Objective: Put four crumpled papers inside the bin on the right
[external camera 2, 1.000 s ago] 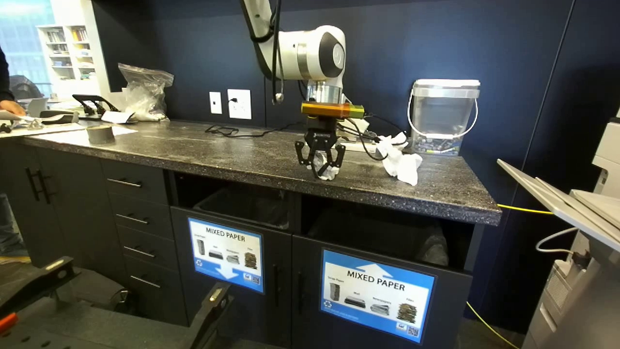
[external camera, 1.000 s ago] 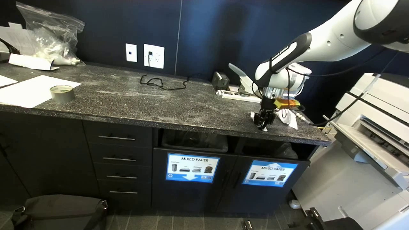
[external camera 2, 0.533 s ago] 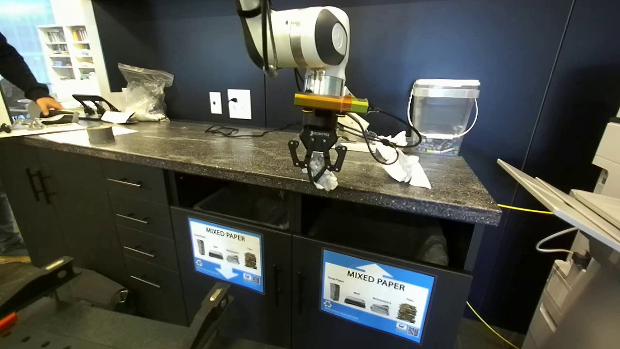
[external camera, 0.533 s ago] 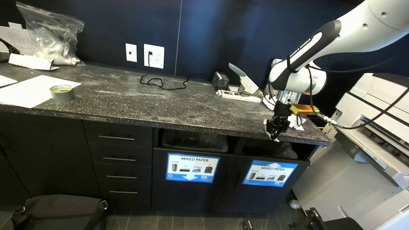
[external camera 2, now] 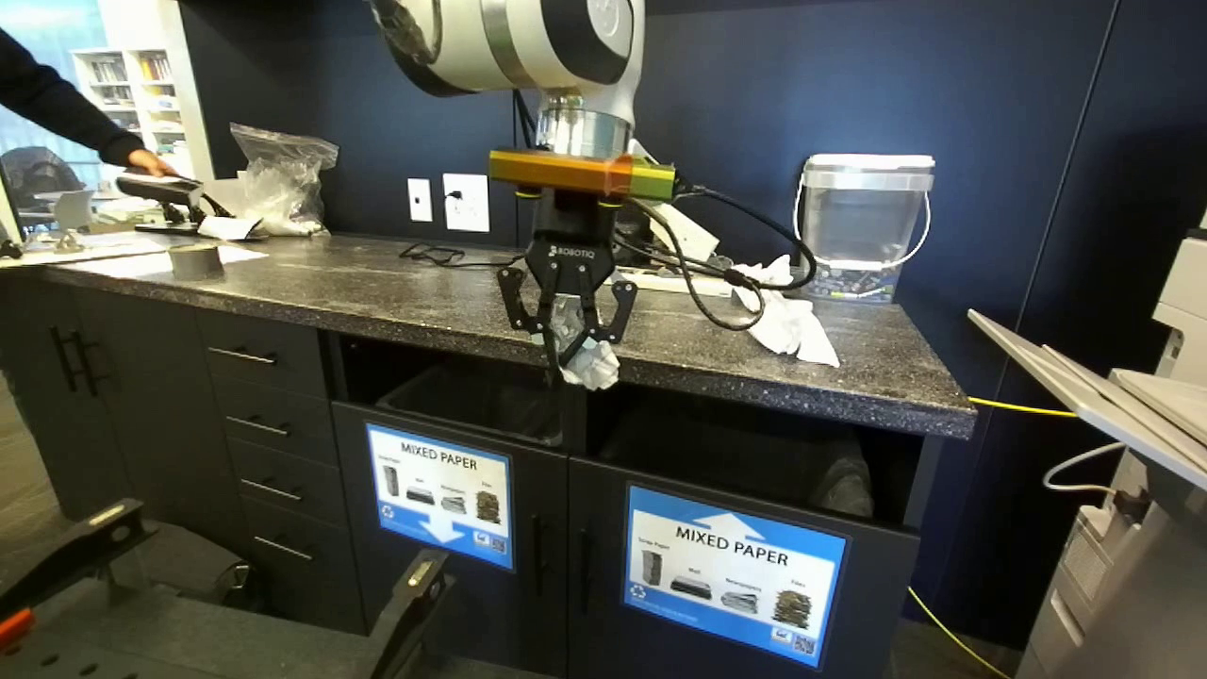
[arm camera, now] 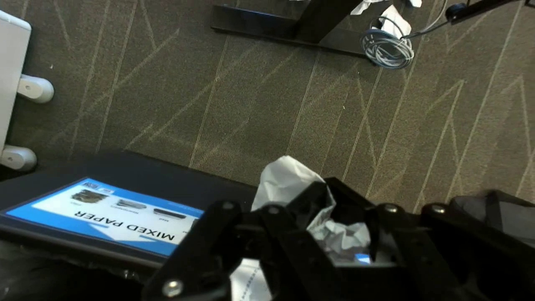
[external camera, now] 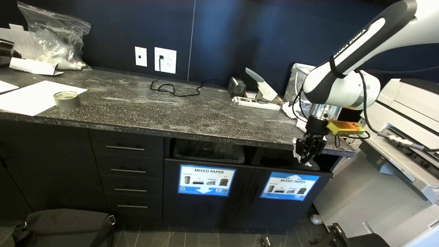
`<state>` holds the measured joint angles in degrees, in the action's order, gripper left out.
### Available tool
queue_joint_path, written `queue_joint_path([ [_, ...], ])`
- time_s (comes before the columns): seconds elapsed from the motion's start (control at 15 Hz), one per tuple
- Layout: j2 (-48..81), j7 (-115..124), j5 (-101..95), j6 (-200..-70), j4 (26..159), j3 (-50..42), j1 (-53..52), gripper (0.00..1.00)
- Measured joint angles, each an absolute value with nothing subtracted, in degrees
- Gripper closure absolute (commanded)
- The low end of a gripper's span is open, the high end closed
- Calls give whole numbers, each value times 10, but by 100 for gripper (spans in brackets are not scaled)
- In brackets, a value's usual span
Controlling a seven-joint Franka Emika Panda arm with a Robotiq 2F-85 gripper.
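Note:
My gripper (external camera 2: 566, 351) is shut on a white crumpled paper (external camera 2: 592, 366), which sticks out below the fingers. In the wrist view part of that paper (arm camera: 281, 180) bulges past the fingertips above the floor. The gripper hangs just in front of the counter's front edge, above the level of the cabinet slots. The bin on the right (external camera 2: 735, 575), a dark front with a blue-and-white label, has its slot under the counter, shown in both exterior views. More crumpled paper (external camera 2: 790, 328) lies bunched on the counter's right end; how many pieces, I cannot tell.
The counter edge (external camera 2: 754, 391) overhangs the slots. Left of the bin is a similar labelled bin (external camera: 206, 180). A translucent bucket (external camera 2: 863, 222) and a stapler (external camera: 264, 91) stand at the back. A printer (external camera: 387, 164) is at right. A person's arm (external camera 2: 66, 108) reaches in at far left.
My gripper has carried the crumpled paper off the countertop and out past its front edge. At far left, a person's hand has come in and lifted a dark object.

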<state>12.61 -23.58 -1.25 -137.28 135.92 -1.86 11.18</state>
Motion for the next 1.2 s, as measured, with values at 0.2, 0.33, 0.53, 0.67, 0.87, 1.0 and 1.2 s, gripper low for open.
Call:
queue_joint_path([
  [0.2,100,-198,-12,-1411,1417,-18,92,90],
  [0.33,102,-163,-12,-1454,1446,-17,74,90],
  [0.53,129,-84,-31,-1550,1477,-18,45,90],
  [0.67,163,-12,-71,-1628,1485,-33,21,90],
  [0.87,232,79,-119,-1748,1483,-101,-44,90],
  [1.0,284,101,-108,-1822,1475,-144,-87,90],
  [1.2,364,101,-35,-1919,1450,-156,-114,90],
])
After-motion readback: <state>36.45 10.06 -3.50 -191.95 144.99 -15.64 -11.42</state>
